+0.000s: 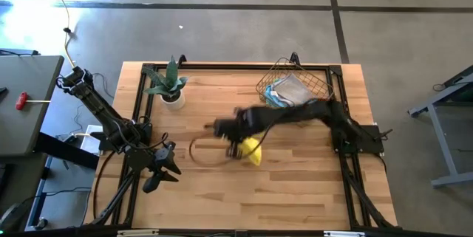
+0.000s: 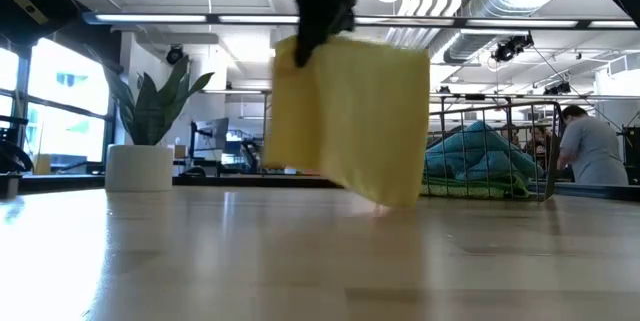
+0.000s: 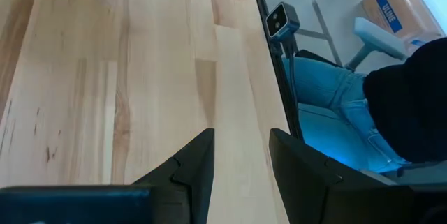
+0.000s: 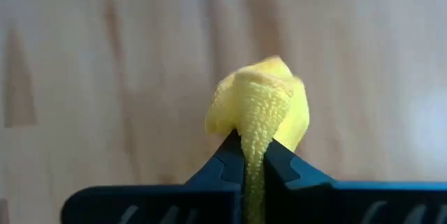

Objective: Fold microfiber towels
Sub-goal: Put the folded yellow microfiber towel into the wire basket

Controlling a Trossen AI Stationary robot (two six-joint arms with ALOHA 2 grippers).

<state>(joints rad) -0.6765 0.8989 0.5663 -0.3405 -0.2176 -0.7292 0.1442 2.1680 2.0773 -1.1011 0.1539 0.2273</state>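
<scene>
A yellow microfiber towel (image 2: 350, 121) hangs over the middle of the table, seen from above as a small yellow bundle (image 1: 252, 150). My right gripper (image 1: 235, 147) is above it and shut on it. More towels, blue and grey, lie heaped in the wire basket (image 1: 295, 82) at the far right. Near the table's left front corner my left gripper (image 3: 241, 168) stands open over bare wood with nothing between its fingers. My right gripper pinches the yellow towel's upper edge (image 4: 255, 155) between its two fingers, coming from above and pointing steeply down. The cloth is bunched between the fingers; one layer or several, I cannot tell. The towel (image 2: 350, 161) hangs below the fingers, clear of the table.
A potted plant (image 1: 168, 83) stands at the far left of the table. A dark cable loop (image 1: 203, 150) hangs from my right arm, left of the towel. A black frame runs along the table's edges. People are in the room behind and beside the table (image 2: 590, 151).
</scene>
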